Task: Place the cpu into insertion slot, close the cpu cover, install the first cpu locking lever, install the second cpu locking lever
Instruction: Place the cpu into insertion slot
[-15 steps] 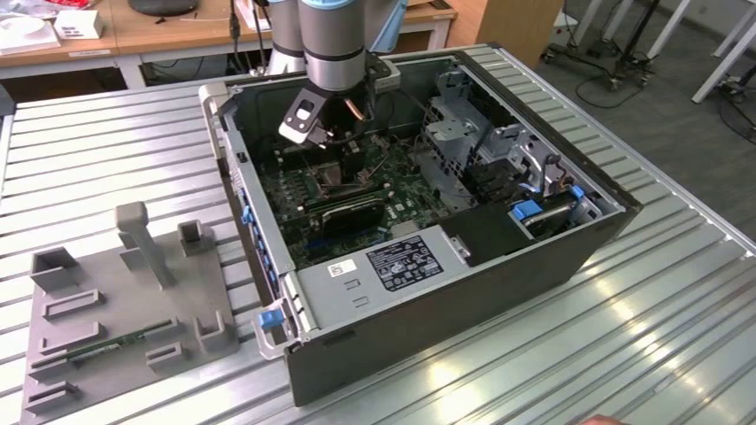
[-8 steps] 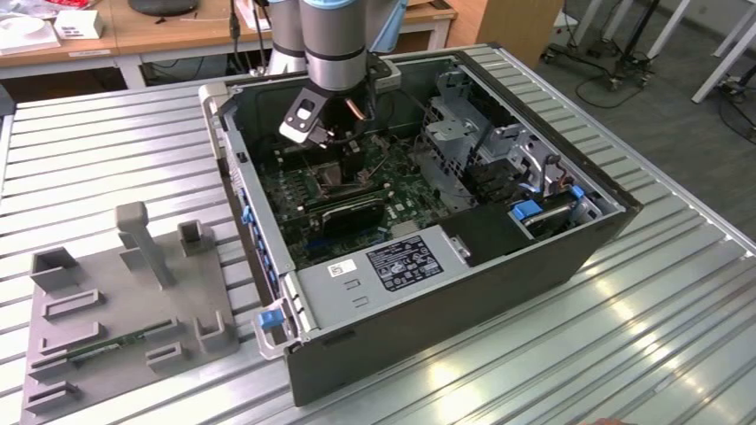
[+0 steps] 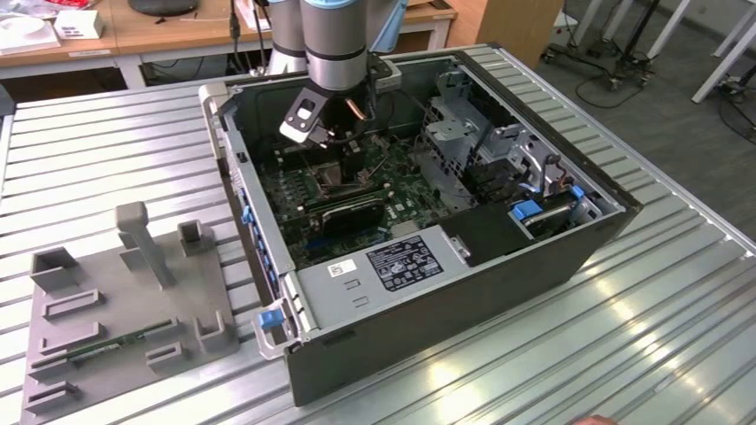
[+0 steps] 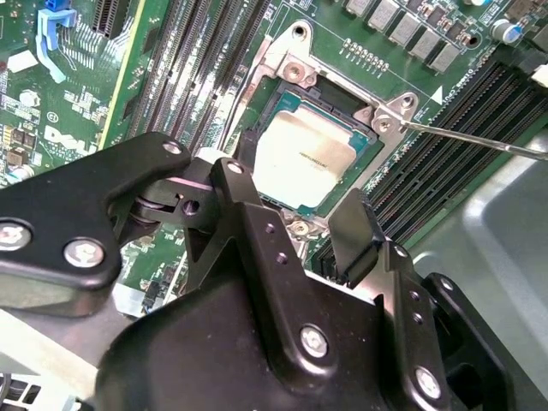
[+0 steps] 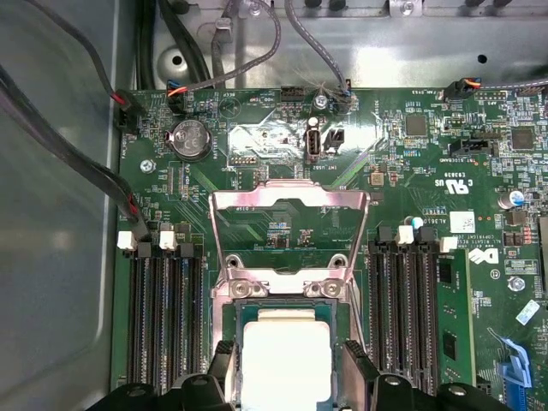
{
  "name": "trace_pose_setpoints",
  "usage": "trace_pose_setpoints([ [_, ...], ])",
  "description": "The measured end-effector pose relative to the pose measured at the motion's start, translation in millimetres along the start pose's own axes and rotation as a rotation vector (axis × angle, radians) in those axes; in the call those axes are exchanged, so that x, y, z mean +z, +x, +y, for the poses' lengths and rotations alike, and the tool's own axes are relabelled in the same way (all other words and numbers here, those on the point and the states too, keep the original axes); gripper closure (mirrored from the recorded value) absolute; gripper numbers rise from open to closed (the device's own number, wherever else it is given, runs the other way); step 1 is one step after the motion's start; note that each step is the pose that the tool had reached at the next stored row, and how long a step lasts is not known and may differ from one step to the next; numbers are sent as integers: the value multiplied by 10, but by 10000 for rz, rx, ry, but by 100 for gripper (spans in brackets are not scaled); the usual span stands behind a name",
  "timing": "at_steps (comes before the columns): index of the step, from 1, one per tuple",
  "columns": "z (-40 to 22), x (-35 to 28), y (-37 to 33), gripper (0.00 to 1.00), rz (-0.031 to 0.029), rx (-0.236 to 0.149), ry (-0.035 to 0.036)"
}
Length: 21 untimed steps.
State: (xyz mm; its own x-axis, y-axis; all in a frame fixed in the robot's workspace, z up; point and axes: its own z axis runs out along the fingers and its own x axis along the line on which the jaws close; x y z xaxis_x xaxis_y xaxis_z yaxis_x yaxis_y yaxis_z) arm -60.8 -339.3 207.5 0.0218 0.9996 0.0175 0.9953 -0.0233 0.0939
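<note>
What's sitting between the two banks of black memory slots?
The insertion slot with the cpu in it, its cpu cover standing open, in the first wrist view.

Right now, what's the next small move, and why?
Probably close the fingers here over the slot, before lifting clear. The cpu appears to lie flat in the slot, and the open fingers flank it without pinching. The cover stands flipped open, so the arm likely needs room to reach it.

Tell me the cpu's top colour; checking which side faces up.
The cpu looks pale silvery-grey, clearest in the second wrist view.
</note>
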Motion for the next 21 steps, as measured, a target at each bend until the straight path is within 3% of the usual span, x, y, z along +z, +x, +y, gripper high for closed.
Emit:
trace_pose_setpoints([
  [2,0,0,0,41,0,0,3],
  [4,1,0,0,53,1,0,6],
  [5,1,0,0,53,0,0,7],
  [8,1,0,0,71,0,1,12],
  [11,1,0,0,76,0,1,17],
  [13,2,0,0,88,0,0,20],
  [21,3,0,0,89,-1,0,31],
])
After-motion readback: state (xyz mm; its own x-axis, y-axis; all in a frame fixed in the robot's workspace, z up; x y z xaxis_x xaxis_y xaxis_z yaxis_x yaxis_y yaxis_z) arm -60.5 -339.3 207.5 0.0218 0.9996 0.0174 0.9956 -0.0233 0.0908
